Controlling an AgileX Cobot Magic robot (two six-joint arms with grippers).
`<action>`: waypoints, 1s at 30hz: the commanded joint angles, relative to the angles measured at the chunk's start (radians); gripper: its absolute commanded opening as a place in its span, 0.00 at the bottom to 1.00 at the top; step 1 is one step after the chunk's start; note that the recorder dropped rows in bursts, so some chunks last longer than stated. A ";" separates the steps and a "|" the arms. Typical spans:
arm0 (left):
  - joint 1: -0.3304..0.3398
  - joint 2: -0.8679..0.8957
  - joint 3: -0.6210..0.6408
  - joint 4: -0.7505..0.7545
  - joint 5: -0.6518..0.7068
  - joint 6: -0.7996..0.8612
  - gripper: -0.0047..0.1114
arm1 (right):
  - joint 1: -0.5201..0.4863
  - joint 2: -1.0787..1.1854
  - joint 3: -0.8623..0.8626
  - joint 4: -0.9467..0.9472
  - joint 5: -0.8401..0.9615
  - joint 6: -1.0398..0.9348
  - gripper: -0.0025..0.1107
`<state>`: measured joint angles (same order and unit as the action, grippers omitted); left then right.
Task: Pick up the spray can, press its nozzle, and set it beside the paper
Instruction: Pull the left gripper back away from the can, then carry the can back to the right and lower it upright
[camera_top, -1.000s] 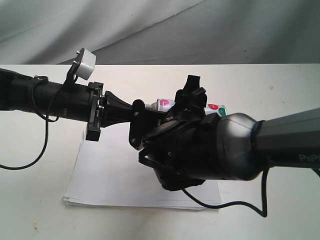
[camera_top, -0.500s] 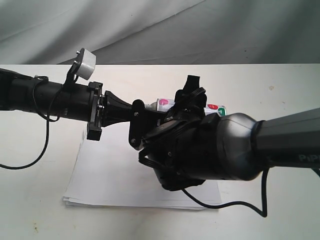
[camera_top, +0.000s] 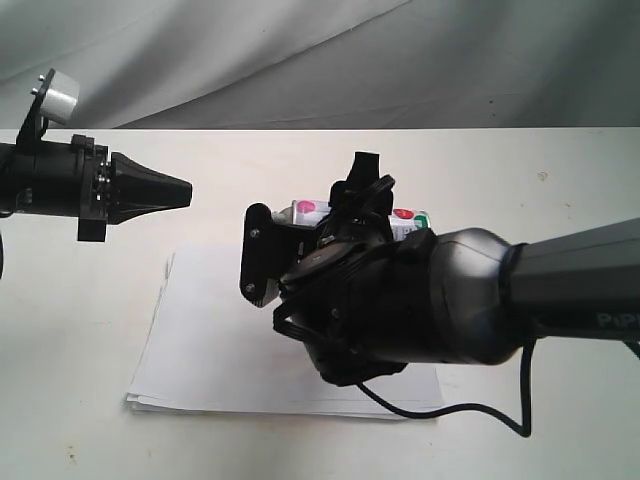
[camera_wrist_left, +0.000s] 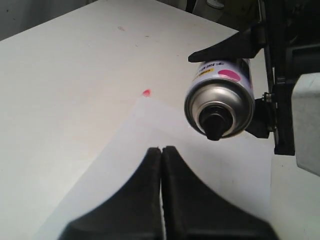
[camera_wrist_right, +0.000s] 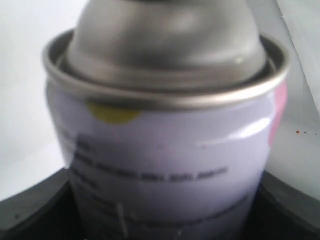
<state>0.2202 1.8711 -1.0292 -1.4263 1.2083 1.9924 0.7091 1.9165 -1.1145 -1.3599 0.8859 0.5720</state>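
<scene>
My right gripper is shut on the spray can, holding it on its side above the paper. In the left wrist view the can shows its silver domed top, and the black nozzle points at the camera between the right gripper's black fingers. My left gripper is shut and empty, well to the left of the can; its tips stand clear of the nozzle. The right wrist view is filled by the can's white label, with the jaws dark on either side.
The white paper lies on a white table, with a small red mark at one corner. A grey cloth backdrop hangs behind. The right arm's black cable trails over the paper's near right corner.
My left gripper has pulled back to the left, away from the nozzle it was touching. The right gripper with the can has shifted slightly left.
</scene>
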 joint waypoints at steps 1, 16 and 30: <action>0.001 -0.011 0.007 -0.024 0.013 0.005 0.04 | 0.001 -0.016 -0.010 -0.044 0.017 0.003 0.02; 0.001 -0.011 0.007 -0.029 0.013 -0.030 0.04 | -0.016 -0.139 -0.010 0.060 -0.175 0.238 0.02; 0.001 -0.011 0.007 -0.029 0.013 -0.049 0.04 | -0.444 -0.455 -0.010 0.269 -0.668 0.535 0.02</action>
<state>0.2202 1.8711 -1.0268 -1.4462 1.2083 1.9564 0.3446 1.5029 -1.1145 -1.1464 0.3615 1.0987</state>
